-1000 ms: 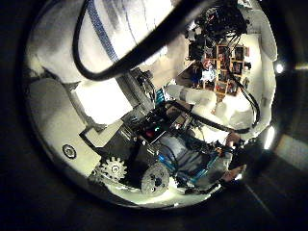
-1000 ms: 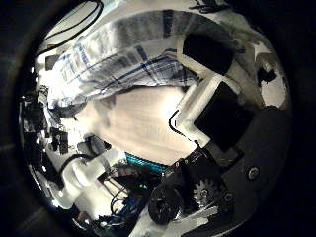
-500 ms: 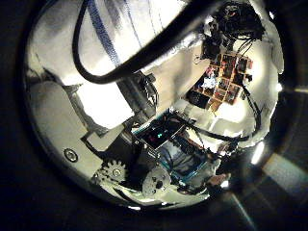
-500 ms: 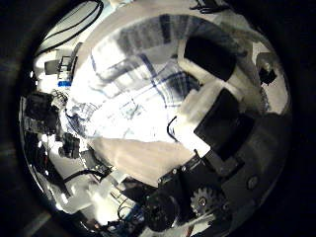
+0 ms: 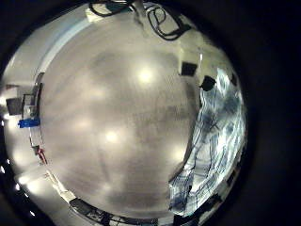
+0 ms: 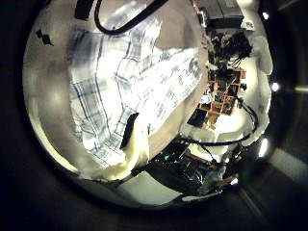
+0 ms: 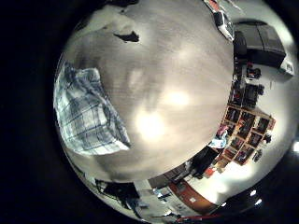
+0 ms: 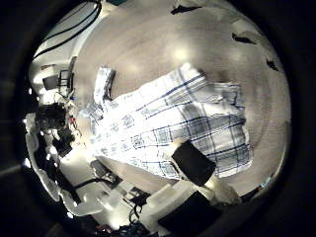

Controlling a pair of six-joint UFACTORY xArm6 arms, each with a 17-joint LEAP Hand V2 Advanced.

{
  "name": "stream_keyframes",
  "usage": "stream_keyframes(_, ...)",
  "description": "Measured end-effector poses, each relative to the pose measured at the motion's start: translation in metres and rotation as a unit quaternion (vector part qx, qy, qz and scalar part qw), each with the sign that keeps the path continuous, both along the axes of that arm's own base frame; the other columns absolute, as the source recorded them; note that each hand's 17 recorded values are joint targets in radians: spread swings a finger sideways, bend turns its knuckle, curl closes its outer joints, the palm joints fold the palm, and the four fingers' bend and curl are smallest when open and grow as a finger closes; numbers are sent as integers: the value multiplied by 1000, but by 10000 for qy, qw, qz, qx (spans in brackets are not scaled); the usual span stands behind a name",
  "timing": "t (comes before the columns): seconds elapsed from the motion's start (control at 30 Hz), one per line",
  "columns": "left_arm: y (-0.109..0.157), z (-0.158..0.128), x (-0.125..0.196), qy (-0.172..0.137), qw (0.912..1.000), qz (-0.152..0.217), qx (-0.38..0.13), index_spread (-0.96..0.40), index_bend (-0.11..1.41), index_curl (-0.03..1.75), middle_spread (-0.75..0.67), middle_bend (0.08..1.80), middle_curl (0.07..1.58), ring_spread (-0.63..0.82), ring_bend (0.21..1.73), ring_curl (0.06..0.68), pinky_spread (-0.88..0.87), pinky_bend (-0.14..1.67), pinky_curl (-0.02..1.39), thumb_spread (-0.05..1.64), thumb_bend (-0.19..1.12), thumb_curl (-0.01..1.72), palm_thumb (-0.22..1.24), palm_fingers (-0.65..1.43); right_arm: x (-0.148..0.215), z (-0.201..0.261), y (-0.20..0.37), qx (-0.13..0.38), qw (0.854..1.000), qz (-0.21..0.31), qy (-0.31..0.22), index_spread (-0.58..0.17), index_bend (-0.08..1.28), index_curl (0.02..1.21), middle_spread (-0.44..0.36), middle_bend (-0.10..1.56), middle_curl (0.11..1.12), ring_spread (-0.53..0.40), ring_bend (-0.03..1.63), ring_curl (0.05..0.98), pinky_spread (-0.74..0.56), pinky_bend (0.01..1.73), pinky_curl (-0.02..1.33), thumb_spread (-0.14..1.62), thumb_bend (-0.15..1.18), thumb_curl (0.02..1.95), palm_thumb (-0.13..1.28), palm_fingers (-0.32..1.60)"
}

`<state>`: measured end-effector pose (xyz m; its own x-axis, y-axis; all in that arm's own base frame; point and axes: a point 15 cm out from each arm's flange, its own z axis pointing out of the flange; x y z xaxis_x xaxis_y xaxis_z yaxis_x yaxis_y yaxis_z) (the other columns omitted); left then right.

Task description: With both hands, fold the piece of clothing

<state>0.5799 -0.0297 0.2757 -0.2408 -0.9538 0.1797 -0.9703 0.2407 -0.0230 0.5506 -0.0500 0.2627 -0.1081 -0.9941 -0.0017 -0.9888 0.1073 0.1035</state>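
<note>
A checked shirt [image 8: 168, 118] lies spread flat on the table [image 8: 188, 44] in the right thumb side palm view, one sleeve stretched out to the side. A fingertip of my right hand [image 8: 193, 163] hangs over its edge and holds nothing. In the left thumb side palm view the shirt [image 6: 115, 77] fills much of the picture, and a finger of my left hand [image 6: 132, 135] is bent over its hem, not gripping. The shirt [image 7: 89, 112] also shows beside bare table [image 7: 173, 79] in the right little finger side palm view, and the shirt [image 5: 214, 141] shows in the left little finger side palm view.
Shelves of small items [image 6: 226, 82] stand beyond the table and also show in the right little finger side palm view [image 7: 245, 121]. Black tips of my fingers show over the table away from the shirt. Loose cables [image 5: 160, 17] lie at the table's far edge.
Both hands had cloth and curled fingers close to their palms. Now the fingers have let go, both palms have drawn back, and the shirt lies flat on the table.
</note>
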Motion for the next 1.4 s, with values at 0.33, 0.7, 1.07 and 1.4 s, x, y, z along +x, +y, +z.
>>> stream_keyframes(0.33, -11, 9, -55, 599, 9974, -332, -231, -46, 217, 597, 322, 183, 342, 418, 639, 230, 477, 383, 381, 1129, -21, 335, 297, -49, -48, 8, -37, 134, 9982, 43, 581, -432, 212, 454, -88, 427, 447, -88, 843, 363, 276, 805, 299, 1327, -16, 329, 460, 143)
stream_keyframes(0.7, -59, -49, -111, 924, 9929, -495, -569, -1, 187, 502, 373, 165, 285, 482, 572, 210, 511, 334, 344, 1155, -18, 325, 331, -3, -120, -38, -65, 532, 9815, 479, 1777, -439, 164, 371, -79, 335, 392, 15, 628, 280, 313, 656, 248, 1268, -14, 323, 463, 24)
stream_keyframes(1.07, -74, -74, -123, 1225, 9897, -617, -416, 4, 189, 455, 365, 167, 264, 491, 559, 210, 506, 318, 330, 1157, -20, 318, 336, 9, -114, -69, -56, 355, 9767, 829, 1947, -419, 156, 313, -68, 280, 367, 41, 565, 262, 315, 587, 244, 1150, -12, 349, 537, 45)
stream_keyframes(1.4, -73, -71, -125, 1314, 9887, -636, -352, 7, 187, 427, 359, 173, 260, 492, 546, 211, 508, 313, 326, 1157, -20, 316, 336, 23, -97, -86, -40, -107, 9769, 1266, 1718, -375, 184, 334, -170, 414, 419, -194, 822, 320, -59, 674, 232, 1073, -11, 391, 680, 727)
